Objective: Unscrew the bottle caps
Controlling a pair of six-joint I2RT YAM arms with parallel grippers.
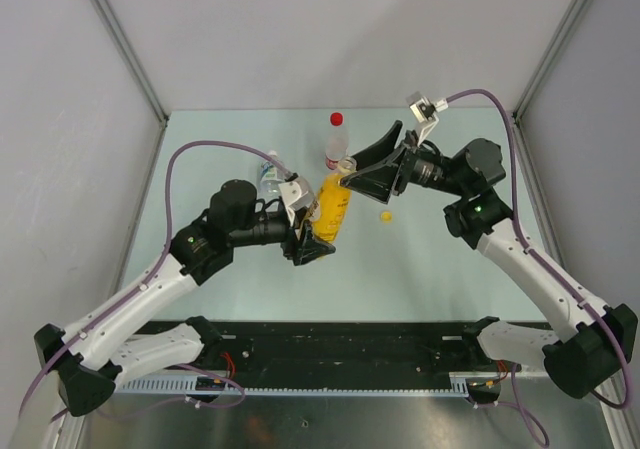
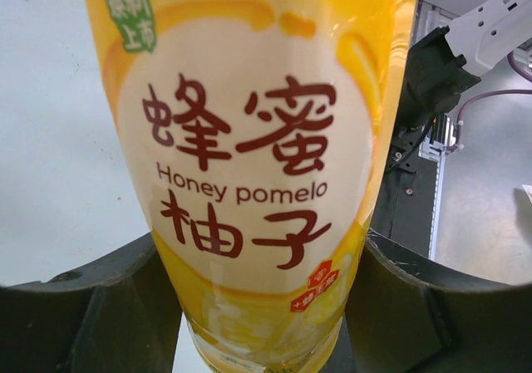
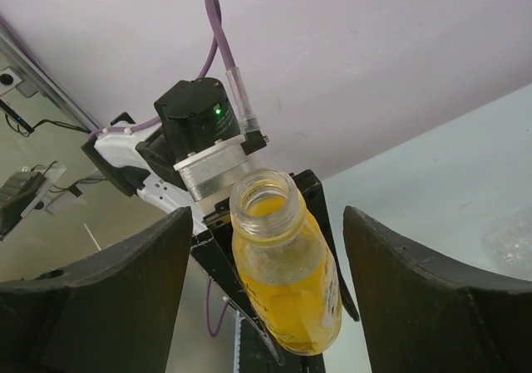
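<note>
Left wrist: left gripper clamped on the honey pomelo bottle, which sits tilted. Right wrist: right gripper spread wide, one finger on each side of the bottle's open, capless neck, neither touching it. Top: yellow cap lies on the table, near the bottle's right.

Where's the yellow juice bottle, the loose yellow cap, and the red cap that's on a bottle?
Honey pomelo bottle (image 3: 287, 277): right wrist view, middle of its body.
Yellow cap (image 1: 385, 216): top external view, its top face.
Red cap (image 1: 337, 119): top external view, its top face.
</note>
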